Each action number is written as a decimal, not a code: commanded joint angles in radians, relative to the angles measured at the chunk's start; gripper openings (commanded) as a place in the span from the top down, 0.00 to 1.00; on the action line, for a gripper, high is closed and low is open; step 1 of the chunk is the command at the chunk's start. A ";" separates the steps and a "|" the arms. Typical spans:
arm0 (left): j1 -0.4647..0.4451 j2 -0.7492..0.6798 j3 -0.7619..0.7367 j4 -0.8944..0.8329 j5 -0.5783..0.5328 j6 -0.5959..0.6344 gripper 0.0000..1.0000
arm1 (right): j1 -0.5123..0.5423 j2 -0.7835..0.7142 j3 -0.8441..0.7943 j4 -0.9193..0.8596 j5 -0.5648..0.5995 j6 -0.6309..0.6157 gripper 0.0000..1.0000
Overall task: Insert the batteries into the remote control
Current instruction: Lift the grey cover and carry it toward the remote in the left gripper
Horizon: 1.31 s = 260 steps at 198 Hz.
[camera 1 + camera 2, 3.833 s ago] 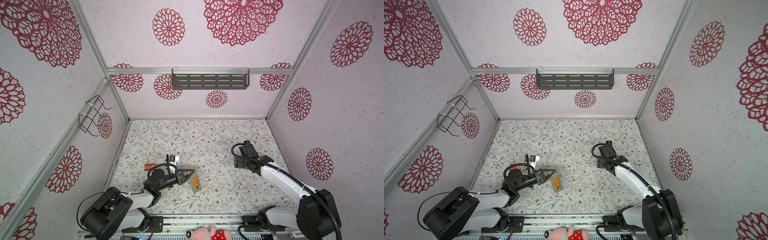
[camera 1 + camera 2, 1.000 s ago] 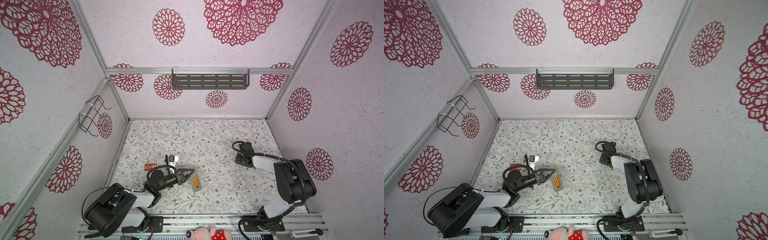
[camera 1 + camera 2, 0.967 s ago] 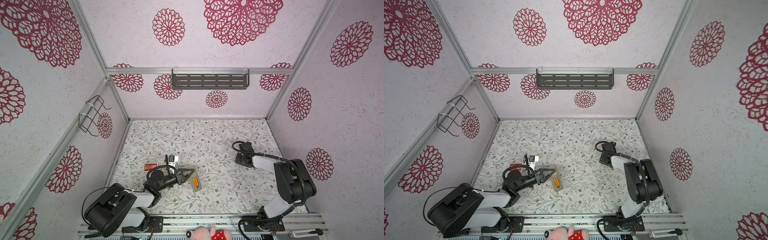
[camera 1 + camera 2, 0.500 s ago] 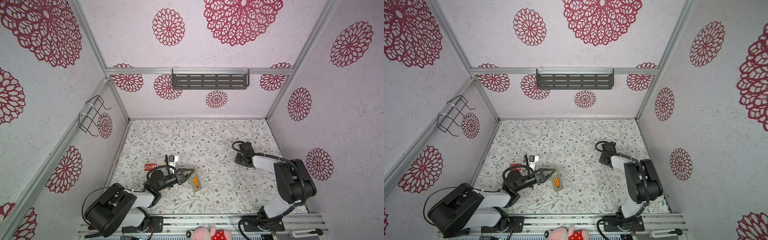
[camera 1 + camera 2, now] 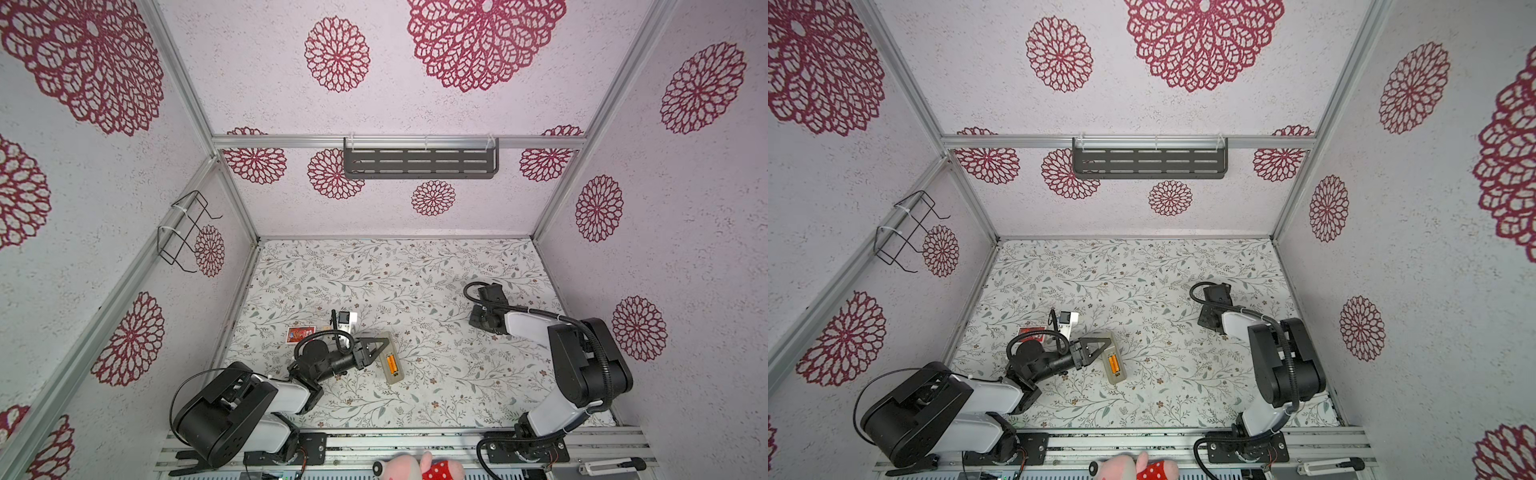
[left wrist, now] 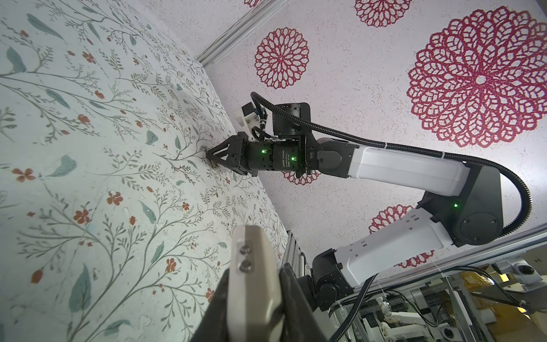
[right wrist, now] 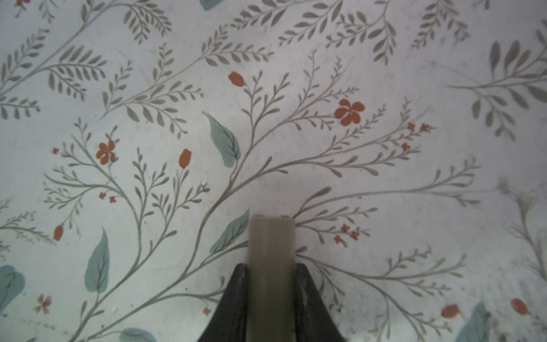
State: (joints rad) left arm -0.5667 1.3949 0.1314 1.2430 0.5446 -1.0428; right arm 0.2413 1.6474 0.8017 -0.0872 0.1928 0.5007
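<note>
On the floral surface (image 5: 415,282), a red card box (image 5: 300,333) is seen at far left. Just right of it, the remote control (image 5: 392,374) is shown with its beige-grey back up, its upper end clamped tight in the left claw (image 5: 384,344). Its uncovered battery compartment is filled by the batteries (image 5: 391,364), two orange cells set side by side. Well apart at right, the right claw (image 7: 270,266) is held down at the surface, a beige-grey strip (image 7: 271,245) pinched between its fingers (image 7: 236,296).
</note>
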 commanded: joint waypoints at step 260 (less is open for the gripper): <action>0.031 -0.247 -0.036 -0.271 -0.095 0.102 1.00 | 0.590 -0.168 0.012 -0.199 0.168 -0.001 0.78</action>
State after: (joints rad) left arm -0.5583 1.2373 0.1211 1.0904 0.5014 -0.9943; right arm 0.7918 1.5021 0.7826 -0.2493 0.3145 0.4980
